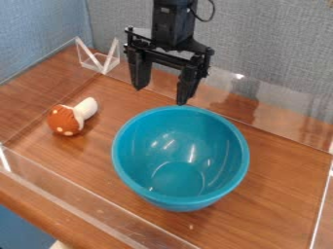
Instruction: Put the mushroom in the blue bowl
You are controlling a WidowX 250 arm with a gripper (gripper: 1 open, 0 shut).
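**Plainly: mushroom lies off to the pincer's left in the view and nearer the camera, nothing in hand**

Pincer (166, 80) hangs pointing down over the wooden table (279, 175), jaws spread wide and released, nothing between them. It sits just behind the far rim of the blue bowl (180, 158), not over the bowl's middle.

Mushroom (72, 117) rests on its side on the table, well apart from the pincer: to its left in the view and closer to the camera. It lies just beside the bowl's left wall, not touching it. Long axis runs on a diagonal, orange-red cap at the lower left end, cream stem pointing up-right, roughly toward the pincer.

Judgement: pick not yet begun. The coming reach goes left in the view and toward the camera, then down; closing across the stem would mean turning the jaws square to that diagonal.
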